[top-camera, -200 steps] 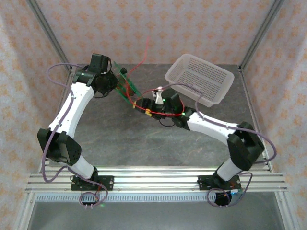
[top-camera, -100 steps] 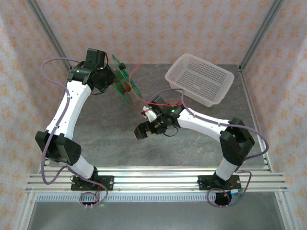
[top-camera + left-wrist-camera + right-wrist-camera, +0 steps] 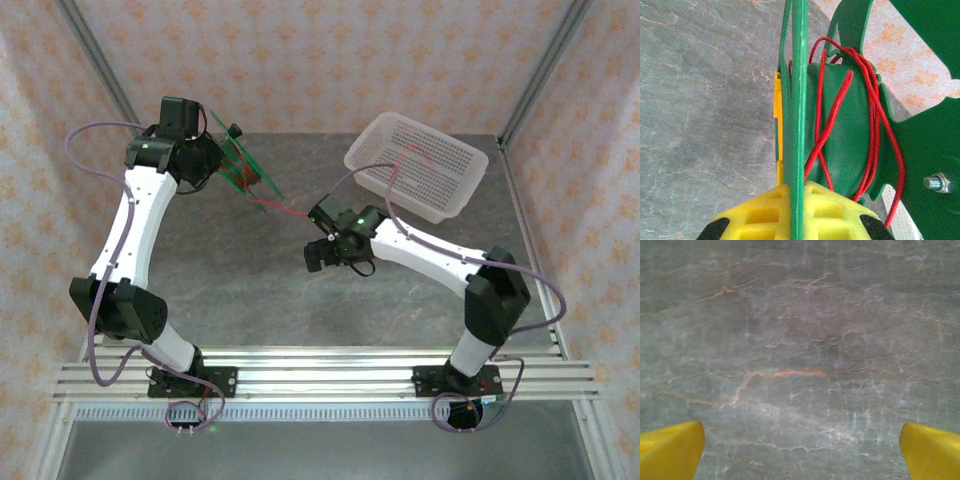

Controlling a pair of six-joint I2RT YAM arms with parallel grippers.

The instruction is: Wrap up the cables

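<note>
Left pincer: seen at the upper left of the top view, raised above the bench; in the left wrist view its yellow fingers are closed together on a thin flange of the green reel.
Green reel: held tilted in the top view, just right of the left pincer.
Red cable: several loose turns are wound around the reel's hub, between its flanges; one strand hangs loose across the right flange's inner face. In the top view a strand is led from the reel down and right, toward the right arm's wrist. A thin red line is also seen against the basket; whether it touches cannot be told.
Right pincer: found at centre frame, pointed down at the bench; its yellow fingertips are spread wide apart, with bare grey stone-patterned bench between them and nothing gripped.
Basket: white, perforated, set at the upper right, tilted.
</note>
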